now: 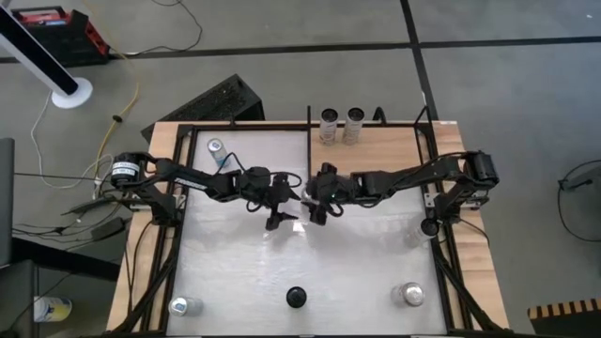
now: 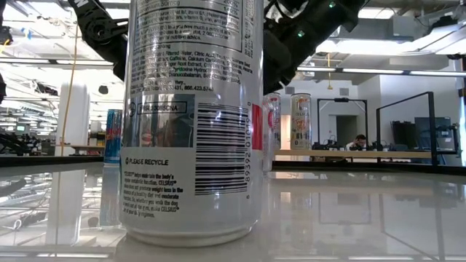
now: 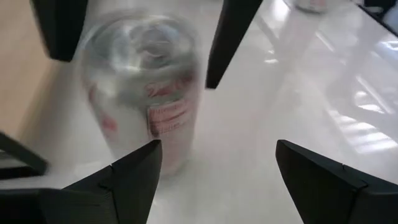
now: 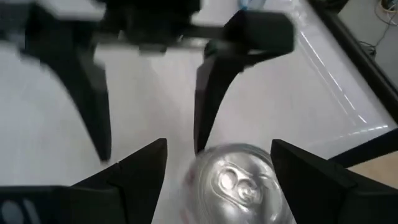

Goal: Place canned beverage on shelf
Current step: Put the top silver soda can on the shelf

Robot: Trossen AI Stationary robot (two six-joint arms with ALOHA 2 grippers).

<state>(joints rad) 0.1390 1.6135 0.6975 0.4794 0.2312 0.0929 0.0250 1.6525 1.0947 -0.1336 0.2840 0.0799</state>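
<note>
- Left claw (image 1: pixel 278 218) and right claw (image 1: pixel 313 208): both spread wide, holding nothing, facing each other over mid-table.
- Can (image 4: pixel 239 182): upright between the two claws (its top shows in the right wrist view), standing on the glossy white table (image 1: pixel 235 272).
- Shelf (image 1: pixel 385 155): light-wood panel at the table's far right corner, carrying two cans (image 1: pixel 341 125) at its far edge.
- Other cans: far left (image 1: pixel 216 150), near left (image 1: pixel 180 305), near right (image 1: pixel 411 295).

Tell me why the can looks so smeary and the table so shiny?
In the left wrist view the can is blurred, likely from motion; in the right wrist view the same can is softer at its edges. In the low view, ceiling lights glare off the glossy tabletop, which mirrors the room.
</note>
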